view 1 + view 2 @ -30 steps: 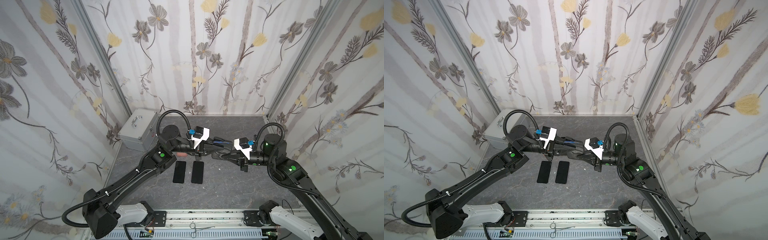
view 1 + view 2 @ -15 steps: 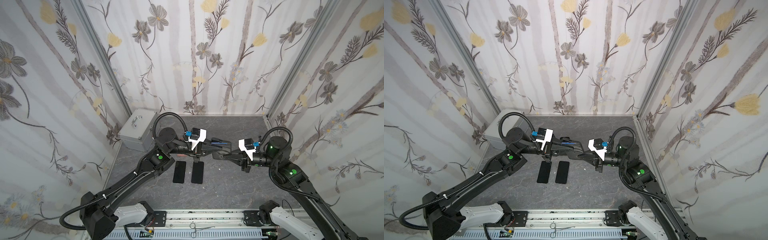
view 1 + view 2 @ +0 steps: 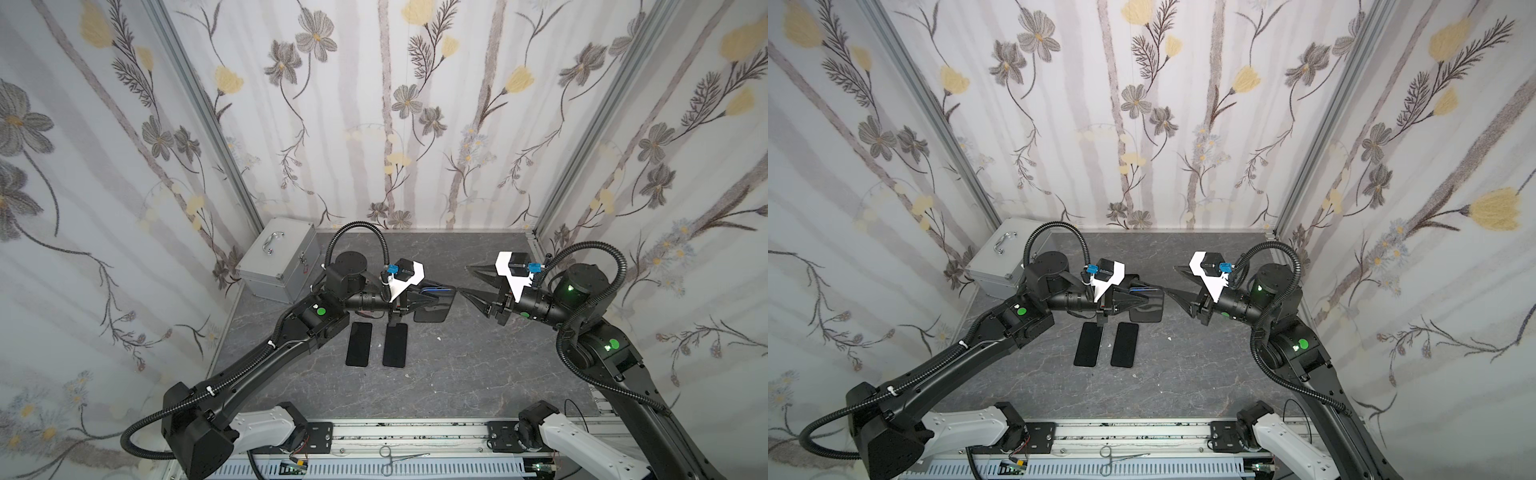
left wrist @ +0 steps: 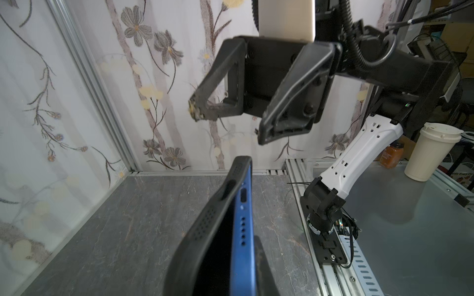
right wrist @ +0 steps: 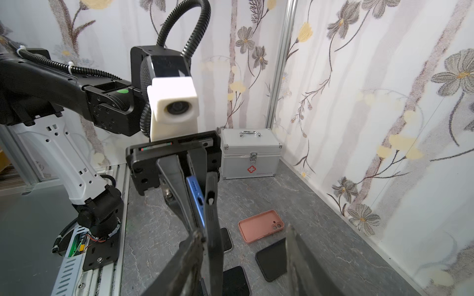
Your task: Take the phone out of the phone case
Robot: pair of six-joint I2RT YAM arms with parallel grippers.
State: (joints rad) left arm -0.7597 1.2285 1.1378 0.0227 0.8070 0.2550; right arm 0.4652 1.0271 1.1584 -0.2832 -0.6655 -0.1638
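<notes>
My left gripper [image 3: 432,299] [image 3: 1140,300] is shut on the blue phone [image 4: 242,230] [image 5: 196,200], holding it on edge above the table. The black phone case [image 4: 205,230] [image 5: 213,212] is peeled away from the phone along one long side and still hangs on it. The phone's dark screen [image 3: 432,311] faces the front. My right gripper [image 3: 471,284] [image 3: 1177,283] [image 5: 243,232] is open just right of the phone's free end. The case's end stands between its fingers, close beside one finger [image 5: 184,264]. From the left wrist it shows as open jaws [image 4: 228,125].
Two dark phones [image 3: 359,345] [image 3: 395,345] lie flat below the left gripper. A pink empty case [image 5: 260,225] and a black one [image 5: 272,258] lie on the grey table. A silver metal box [image 3: 280,266] stands at the back left. Forceps [image 3: 399,457] rest on the front rail.
My right gripper has opened, let go of the case end and drawn back to the right. The left gripper has stayed shut on the phone and shifted slightly right.
</notes>
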